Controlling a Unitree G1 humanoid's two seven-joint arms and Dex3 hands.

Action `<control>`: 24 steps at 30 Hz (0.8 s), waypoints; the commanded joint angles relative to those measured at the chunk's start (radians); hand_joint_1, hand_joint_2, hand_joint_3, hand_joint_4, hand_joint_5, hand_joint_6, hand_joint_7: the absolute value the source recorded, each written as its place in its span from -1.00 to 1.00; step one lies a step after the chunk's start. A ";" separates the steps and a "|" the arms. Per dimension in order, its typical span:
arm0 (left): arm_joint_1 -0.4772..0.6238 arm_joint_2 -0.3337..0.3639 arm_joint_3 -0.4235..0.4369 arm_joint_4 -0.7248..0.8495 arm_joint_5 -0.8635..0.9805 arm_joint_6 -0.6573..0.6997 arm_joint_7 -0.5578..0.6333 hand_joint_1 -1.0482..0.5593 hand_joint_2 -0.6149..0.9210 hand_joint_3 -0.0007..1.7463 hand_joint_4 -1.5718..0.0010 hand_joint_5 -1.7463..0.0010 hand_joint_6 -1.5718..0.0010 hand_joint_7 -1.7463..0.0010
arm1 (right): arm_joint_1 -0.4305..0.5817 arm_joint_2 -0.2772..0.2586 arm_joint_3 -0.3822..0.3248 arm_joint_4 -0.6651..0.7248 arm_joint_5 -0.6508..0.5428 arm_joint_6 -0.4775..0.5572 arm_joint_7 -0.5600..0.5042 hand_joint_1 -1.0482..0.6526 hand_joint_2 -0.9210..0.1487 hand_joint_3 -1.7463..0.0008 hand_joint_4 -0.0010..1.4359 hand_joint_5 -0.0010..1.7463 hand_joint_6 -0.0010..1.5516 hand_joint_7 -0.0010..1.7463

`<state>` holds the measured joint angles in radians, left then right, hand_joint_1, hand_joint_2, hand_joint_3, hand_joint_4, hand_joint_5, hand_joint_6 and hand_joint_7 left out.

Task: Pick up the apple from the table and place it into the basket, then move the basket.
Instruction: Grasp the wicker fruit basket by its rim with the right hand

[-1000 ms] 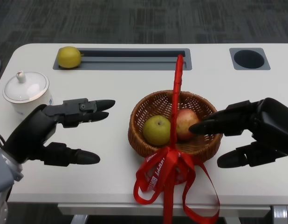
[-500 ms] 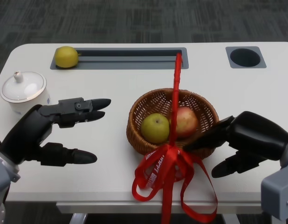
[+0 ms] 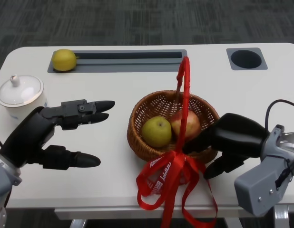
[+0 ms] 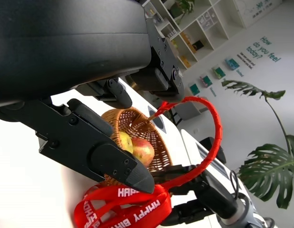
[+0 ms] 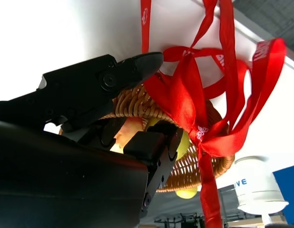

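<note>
Wicker basket [image 3: 204, 111] stands near the table's [image 3: 261, 99] middle, upright; its red handle [image 3: 184, 95] arches from far rim to near rim, so the handle's long axis runs far-to-near, leaning slightly right at the top; the red ribbon bow [image 3: 171, 173] hangs off the near rim toward the table edge. Apple [image 3: 186, 124] lies inside the basket, right of centre, touching a yellow-green fruit [image 3: 157, 131] on its left; no long axis can be read on it, and its stem direction cannot be told.

Right hand [image 3: 229, 140] straddles the basket's near-right rim, fingers over the wall. Left hand [image 3: 52, 133] is empty, fingers spread, well apart to the left.

Risks, as judged:
1. a 1-sided rim grip could tip the basket and spill both fruits;
2. loose ribbon tails may catch on the fingers or the table edge;
3. a leftward slide could reach the white lidded cup [image 3: 19, 92]; the lemon [image 3: 63, 60] in the far tray is clear.
</note>
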<state>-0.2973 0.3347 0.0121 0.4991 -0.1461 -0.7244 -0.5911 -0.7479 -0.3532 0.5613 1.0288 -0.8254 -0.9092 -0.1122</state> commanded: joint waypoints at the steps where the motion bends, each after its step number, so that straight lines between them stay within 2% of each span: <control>1: 0.016 0.006 0.011 -0.018 -0.005 0.007 0.006 -0.38 0.77 -1.00 0.14 0.99 0.22 0.99 | -0.003 0.026 0.067 0.059 -0.051 0.022 -0.016 -0.33 -0.76 1.00 0.21 -0.98 -0.01 -0.99; 10: 0.031 -0.005 0.011 -0.034 -0.005 -0.002 0.010 -0.38 0.77 -1.00 0.13 1.00 0.22 1.00 | -0.046 0.058 0.129 0.128 -0.043 0.060 -0.037 -0.31 -0.81 0.99 0.23 -0.98 0.00 -0.99; 13: 0.031 -0.006 0.014 -0.033 -0.001 -0.003 0.016 -0.40 0.78 -1.00 0.13 0.99 0.21 1.00 | -0.047 0.058 0.135 0.128 -0.036 0.031 -0.093 -0.21 -0.91 0.97 0.41 -0.94 0.15 -0.95; 16: 0.030 -0.005 0.017 -0.028 -0.006 0.000 0.014 -0.40 0.78 -1.00 0.12 0.99 0.21 1.00 | -0.049 0.057 0.131 0.119 -0.028 0.020 -0.143 -0.13 -0.99 0.94 0.60 -0.89 0.29 -0.93; 19: 0.028 -0.002 0.019 -0.027 -0.006 0.002 0.012 -0.39 0.78 -1.00 0.12 0.99 0.21 1.00 | -0.053 0.051 0.122 0.111 -0.023 0.023 -0.172 -0.11 -0.99 0.95 0.67 -0.87 0.32 -0.93; 22: 0.022 -0.004 0.020 -0.022 -0.009 0.007 0.006 -0.38 0.77 -1.00 0.11 0.99 0.21 1.00 | -0.060 0.043 0.082 0.124 0.028 0.020 -0.151 -0.09 -0.98 0.97 0.74 -0.84 0.34 -0.95; 24: 0.016 -0.005 0.019 -0.014 -0.011 0.008 0.001 -0.37 0.77 -1.00 0.11 0.99 0.21 1.00 | -0.067 0.037 0.057 0.136 0.060 0.018 -0.133 -0.09 -0.98 0.98 0.73 -0.70 0.35 -0.96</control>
<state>-0.2786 0.3209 0.0228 0.4762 -0.1474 -0.7224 -0.5862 -0.8116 -0.3009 0.6435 1.1526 -0.7941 -0.8948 -0.2578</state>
